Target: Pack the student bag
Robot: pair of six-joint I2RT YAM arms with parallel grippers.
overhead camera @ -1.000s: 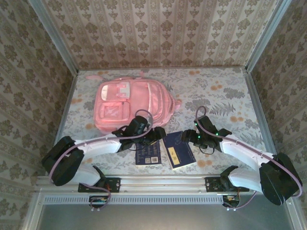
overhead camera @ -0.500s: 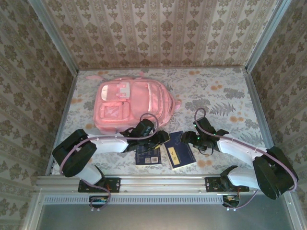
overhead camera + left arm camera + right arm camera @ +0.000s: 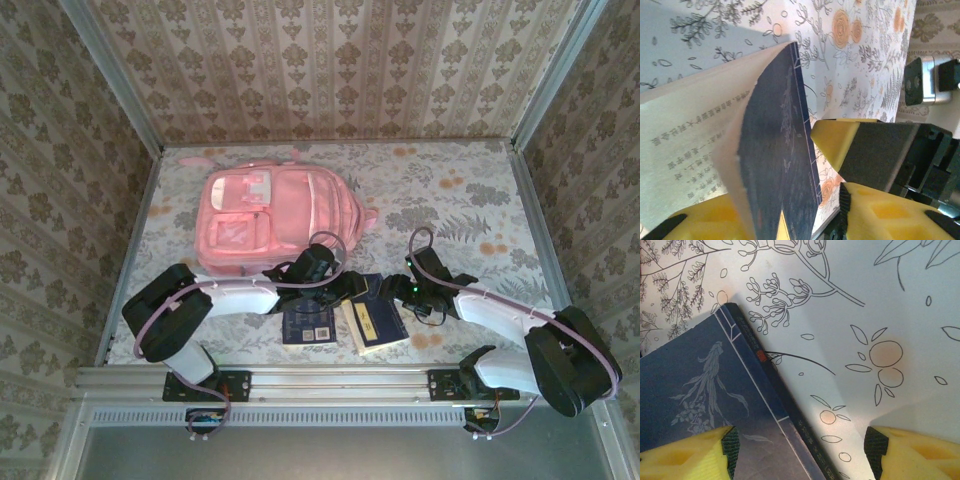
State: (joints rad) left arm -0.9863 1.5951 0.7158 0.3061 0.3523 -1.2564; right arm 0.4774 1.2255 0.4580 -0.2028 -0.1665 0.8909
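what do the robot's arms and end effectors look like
Both the left arm and right arm have white links with black joints, and a thin lilac cable loops along each. A green light shows near the right wrist. The left end effector and right end effector carry yellow fingers with dark pads.

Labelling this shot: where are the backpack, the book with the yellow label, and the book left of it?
Backpack [image 3: 300,215]: top view, middle of its front.
Book with the yellow label [image 3: 380,322]: top view, blue cover.
Other book [image 3: 308,325]: top view, middle of cover.

Book page [image 3: 685,135]: Chinese print (perhaps illegible)
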